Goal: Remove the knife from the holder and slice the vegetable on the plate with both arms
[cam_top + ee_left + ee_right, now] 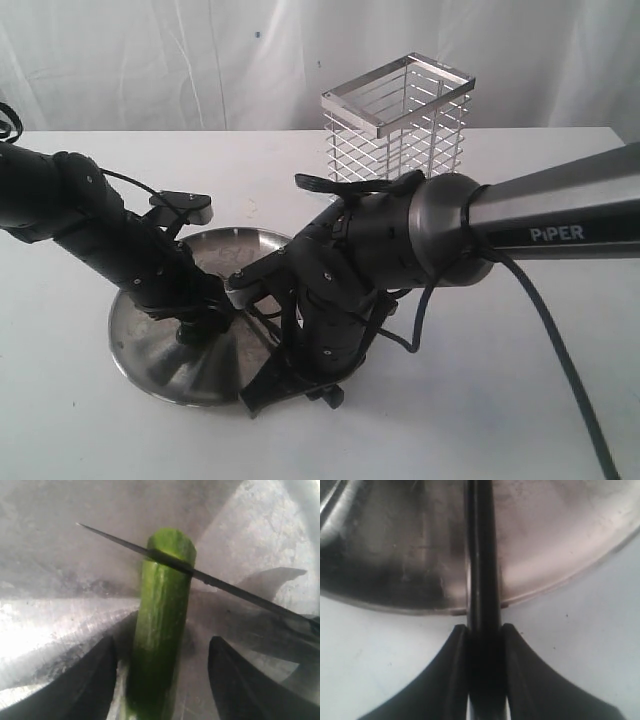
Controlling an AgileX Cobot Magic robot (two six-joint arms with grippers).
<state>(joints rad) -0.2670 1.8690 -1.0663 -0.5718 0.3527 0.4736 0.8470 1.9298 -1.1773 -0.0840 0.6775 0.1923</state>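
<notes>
The slim dark knife [481, 555] is clamped at its rigid handle by the right gripper [482, 645]. The glossy, likely slippery green cucumber piece [162, 630] is straddled, apparently unpinched, by the left gripper [162, 680].

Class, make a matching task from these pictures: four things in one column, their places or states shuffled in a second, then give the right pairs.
Things:
1. knife
2. vegetable
3. holder
4. plate

Places or states:
A. stands on the table behind both arms
B. lies between the left pincer's fingers
C. clamped in the right pincer, blade across the green piece
D. lies under the green piece

Pairs: 1-C, 2-B, 3-A, 4-D
</notes>
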